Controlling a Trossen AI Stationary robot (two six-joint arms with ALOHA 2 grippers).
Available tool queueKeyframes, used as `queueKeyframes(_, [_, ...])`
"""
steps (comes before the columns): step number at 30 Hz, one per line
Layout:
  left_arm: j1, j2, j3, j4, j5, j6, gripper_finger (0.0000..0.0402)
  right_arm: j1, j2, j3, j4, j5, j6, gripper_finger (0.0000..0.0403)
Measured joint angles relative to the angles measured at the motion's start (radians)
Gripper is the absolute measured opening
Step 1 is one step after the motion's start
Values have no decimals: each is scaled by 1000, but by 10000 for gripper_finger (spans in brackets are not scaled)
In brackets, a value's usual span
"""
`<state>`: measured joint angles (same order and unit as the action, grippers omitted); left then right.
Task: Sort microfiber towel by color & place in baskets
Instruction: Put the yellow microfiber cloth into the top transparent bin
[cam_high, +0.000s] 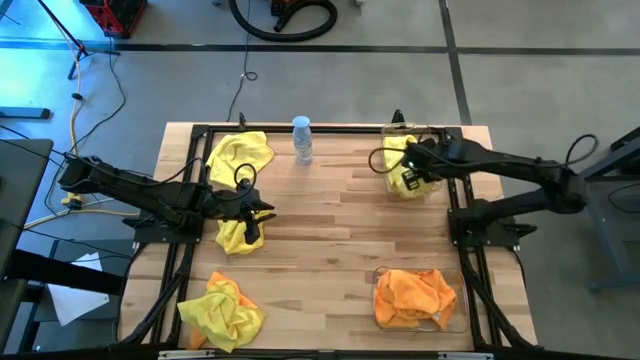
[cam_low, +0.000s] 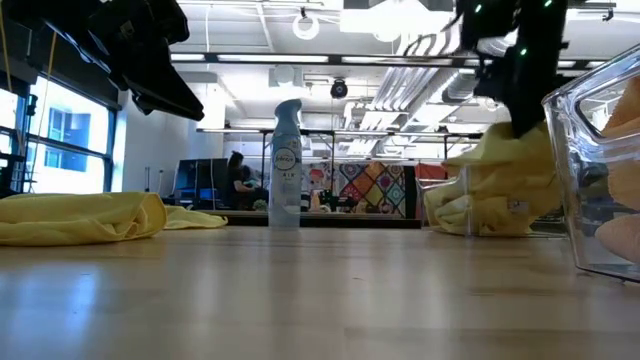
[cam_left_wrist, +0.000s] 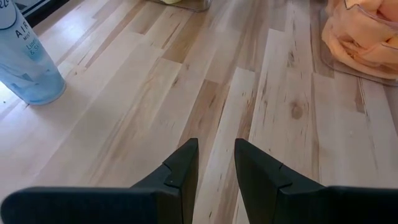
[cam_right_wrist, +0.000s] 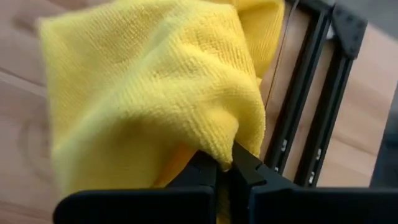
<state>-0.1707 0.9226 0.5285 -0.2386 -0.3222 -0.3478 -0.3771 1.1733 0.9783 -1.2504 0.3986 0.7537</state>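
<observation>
My right gripper (cam_high: 408, 170) is shut on a yellow microfiber towel (cam_right_wrist: 143, 93) over the clear basket (cam_low: 452, 208) at the table's far right. My left gripper (cam_left_wrist: 216, 144) hovers open at the table's left with nothing between its fingers, above a bunched yellow towel (cam_high: 238, 238) lying on the table. Two more yellow towels lie on the wood, one at the far left (cam_high: 240, 155) and one at the near left (cam_high: 222, 312). Orange towels (cam_high: 413, 295) fill the near right basket (cam_high: 464, 318). My right gripper pinches a bunched fold of the yellow towel (cam_right_wrist: 239, 146) between its two fingers, coming steeply from above. The towel (cam_low: 495, 165) hangs slack below the fingers, and its lower part rests inside the far right basket.
A spray bottle (cam_high: 302, 140) stands at the far middle of the table. A black metal frame (cam_high: 455, 215) runs along the table's sides. Bare wood lies in the middle between the arms.
</observation>
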Motion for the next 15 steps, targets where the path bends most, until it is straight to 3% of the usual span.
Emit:
queueKeyframes(8, [0,0,0,-1,0,1,90,-120,159,0,66,-159,-56,0])
queueKeyframes(15, [0,0,0,-3,0,9,90,-182,279,0,69,-224,-64,0])
